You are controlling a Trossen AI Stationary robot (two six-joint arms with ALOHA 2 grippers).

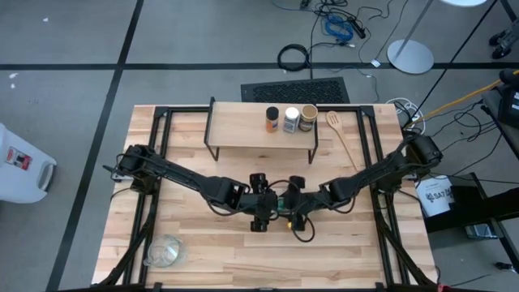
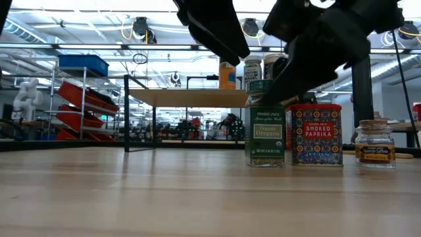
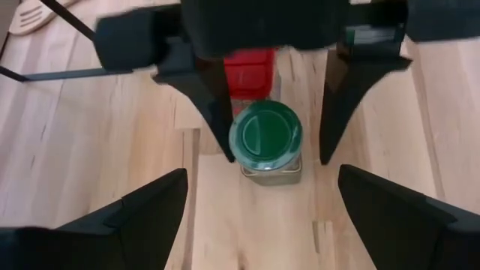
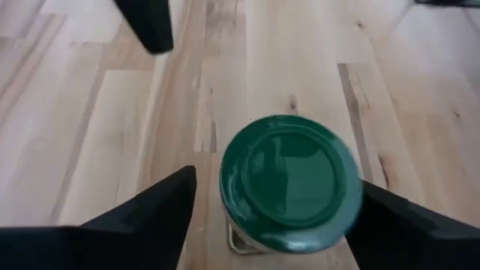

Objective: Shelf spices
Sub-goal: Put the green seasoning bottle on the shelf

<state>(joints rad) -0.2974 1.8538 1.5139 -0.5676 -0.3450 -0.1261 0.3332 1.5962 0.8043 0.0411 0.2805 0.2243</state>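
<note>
round green-lidded glass jar (image 4: 290,182), pale woodgrain tabletop (image 4: 105,120)

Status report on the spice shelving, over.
Right hand open, straddling the green-lidded oregano jar on the table. Left hand open, close above it. Three jars on the shelf. Red paprika tin and a small jar unshelved.

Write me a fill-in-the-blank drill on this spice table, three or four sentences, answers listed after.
1. The glass oregano jar between the right gripper's open fingers has a round lid coloured ____.
2. On the low wooden shelf with black metal legs stand ____ spice jars.
3. The square tin beside the oregano jar reads "Smoked ____".
4. The wooden spoon lies on the table at the side of the ____ arm.
The left gripper hangs open nearby.

Missing words: green; three; Paprika; right
</note>
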